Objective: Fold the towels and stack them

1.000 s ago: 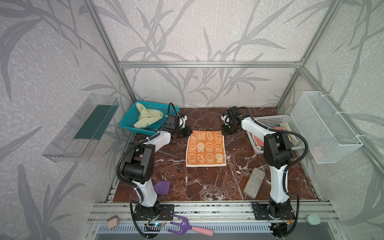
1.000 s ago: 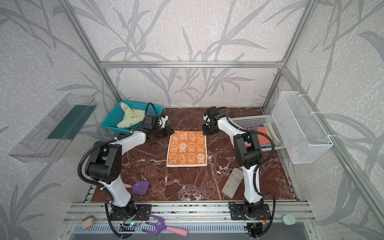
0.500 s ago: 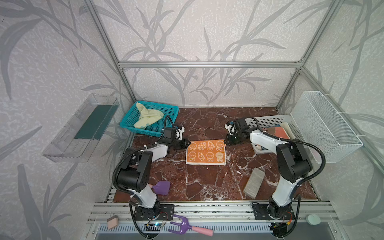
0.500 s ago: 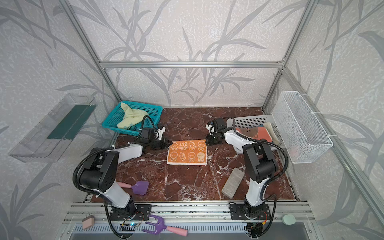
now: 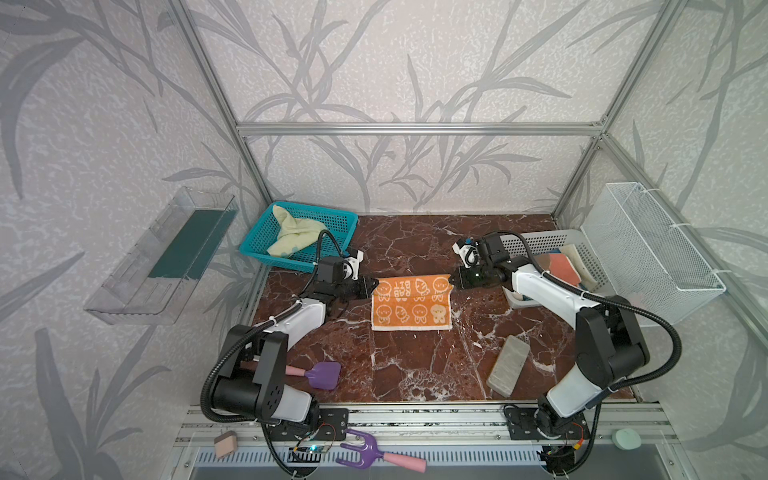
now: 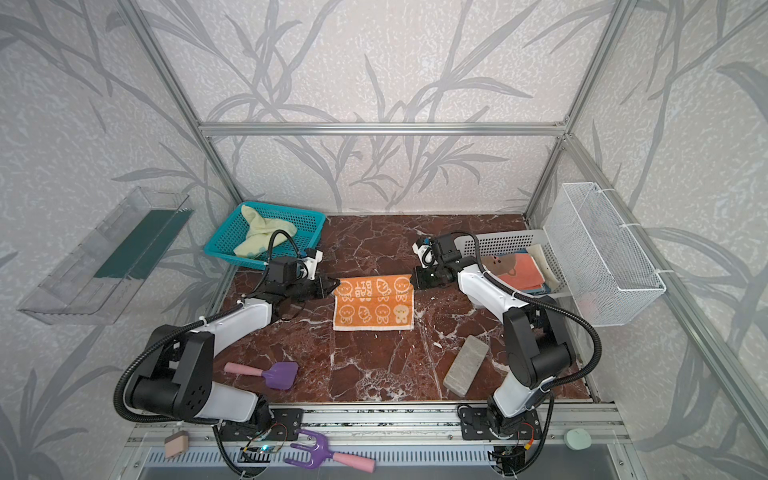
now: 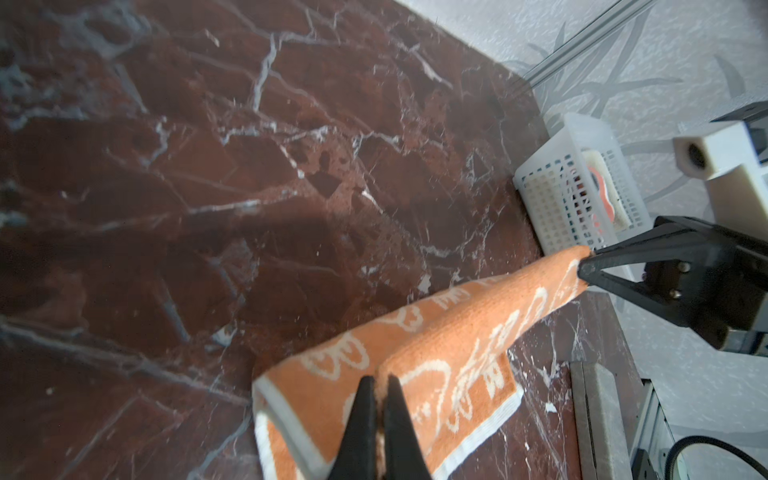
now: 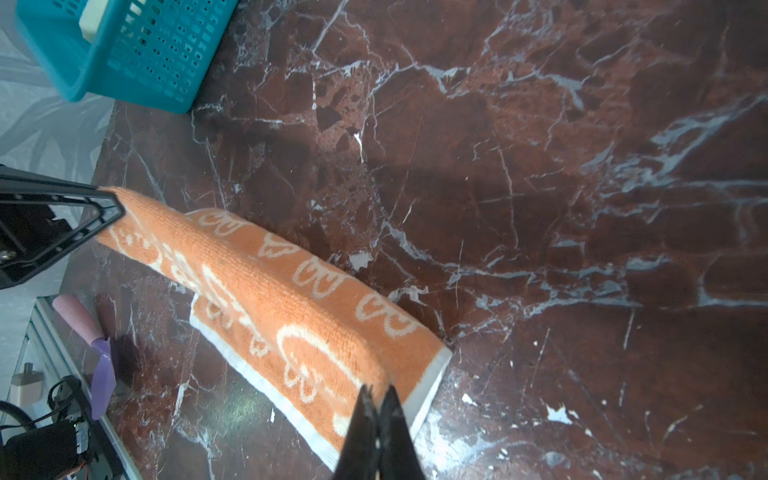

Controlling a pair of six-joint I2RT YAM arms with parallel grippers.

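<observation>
Orange towel (image 5: pixel 411 305) edge nearer now, taut between low left hand (image 5: pixel 375 286), right hand (image 5: pixel 454 279).

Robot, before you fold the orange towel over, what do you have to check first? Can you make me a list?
1. Left gripper pinches its corner of the orange towel: ok.
2. Right gripper pinches the other lifted corner: ok.
3. Lifted edge runs fairly straight between them: ok.
4. Near edge lies flat on the table: ok.
5. Grey block and purple shovel lie apart from the towel: ok.
6. Held corners will land on the near corners: cannot tell.
</observation>
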